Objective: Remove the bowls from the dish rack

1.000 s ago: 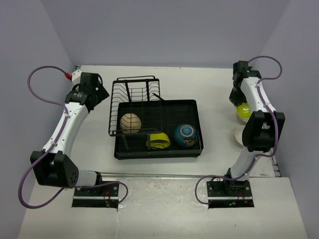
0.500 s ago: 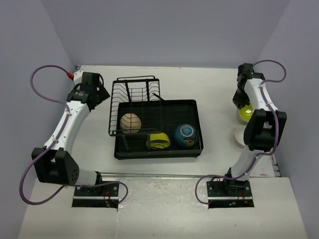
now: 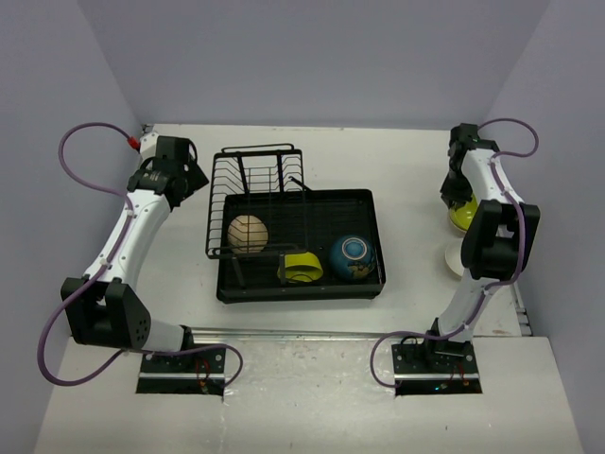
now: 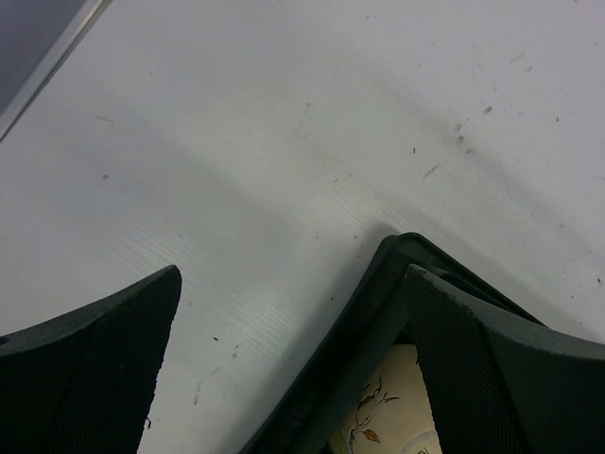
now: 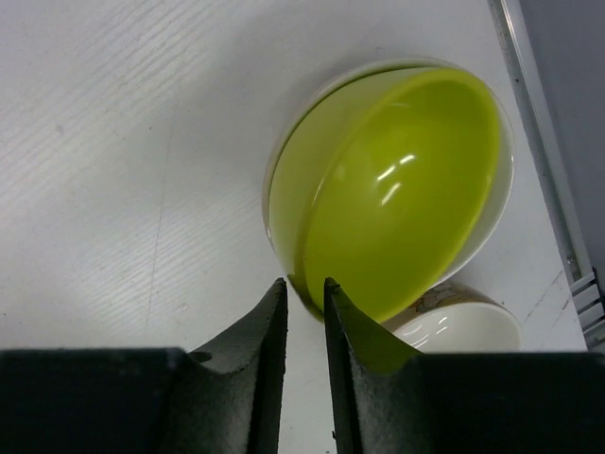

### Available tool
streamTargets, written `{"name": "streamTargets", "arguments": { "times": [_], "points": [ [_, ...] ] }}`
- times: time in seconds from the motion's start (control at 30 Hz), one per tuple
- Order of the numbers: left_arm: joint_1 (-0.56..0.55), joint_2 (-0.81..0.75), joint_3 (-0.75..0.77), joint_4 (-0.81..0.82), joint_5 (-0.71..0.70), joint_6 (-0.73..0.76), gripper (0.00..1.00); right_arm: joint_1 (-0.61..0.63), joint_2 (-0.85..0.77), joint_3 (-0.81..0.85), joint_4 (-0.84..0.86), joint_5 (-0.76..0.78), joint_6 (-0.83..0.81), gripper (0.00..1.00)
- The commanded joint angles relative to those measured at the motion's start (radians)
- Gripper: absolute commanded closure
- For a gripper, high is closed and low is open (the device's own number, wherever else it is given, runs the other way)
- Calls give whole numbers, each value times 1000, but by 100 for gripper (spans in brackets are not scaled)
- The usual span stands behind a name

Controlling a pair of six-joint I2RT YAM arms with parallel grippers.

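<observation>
The dish rack (image 3: 336, 216) is sitting in the middle of the table (image 3: 284, 142), its wire part at the far left. 3 bowls are resting in it: the left bowl (image 3: 248, 234) upside down under the wires, the middle bowl (image 3: 301, 267) on edge at the front, the right bowl (image 3: 353, 257) just beside that. Far right, a tilted bowl (image 5: 397, 180) is lying inside an under bowl (image 5: 506, 199), a near bowl (image 5: 463, 326) sitting just in front.

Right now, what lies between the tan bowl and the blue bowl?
A lime-green bowl, tipped on its side, lies between the tan bowl and the blue bowl; the top view shows it.
</observation>
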Motion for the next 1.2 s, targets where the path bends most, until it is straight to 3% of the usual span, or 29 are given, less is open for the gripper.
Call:
{"name": "streamTargets", "arguments": {
  "times": [0.0, 0.07, 0.4, 0.6, 0.67, 0.7, 0.73, 0.77, 0.8, 0.87, 0.93, 0.97, 1.1, 1.17],
  "points": [
    [-5, -6, 25, 20, -18, 19, 0, -6, 2, 38, 8, -6, 1, 76],
    [-5, -6, 23, 19, -19, 19, 0, -6, 8, 44, 10, -6, 1, 69],
    [-5, -13, -3, 14, -42, 11, 0, 2, -67, 101, 2, -15, 8, 64],
    [32, -13, 2, -22, -79, 16, 0, 94, -140, 167, -25, -49, 16, 58],
    [52, -13, 16, -58, -76, 5, 0, 127, -194, 150, -15, -118, 31, 54],
    [63, -13, 19, -67, -73, 3, 0, 153, -223, 117, -1, -136, 47, 46],
    [64, -23, 16, -73, -61, 5, 0, 166, -285, 101, 28, -234, 63, 46],
    [64, -35, 4, -78, -44, 5, 0, 169, -324, 52, 74, -382, 109, 45],
    [64, -35, -7, -78, -44, 5, 0, 169, -365, 18, 103, -383, 140, 45],
    [66, -70, -33, -76, -21, -10, 0, 167, -491, -57, 162, -640, 220, 45],
    [66, -119, -84, -70, 3, -39, 0, 172, -585, -202, 287, -839, 391, 46],
    [66, -139, -113, -70, 16, -50, 0, 177, -704, -356, 446, -904, 548, 46],
    [66, -254, -174, -52, 117, -98, 0, 285, -902, -531, 588, -954, 778, 46],
    [66, -286, -193, -46, 140, -118, 0, 304, -1055, -703, 792, -949, 992, 45]
  ]
}}
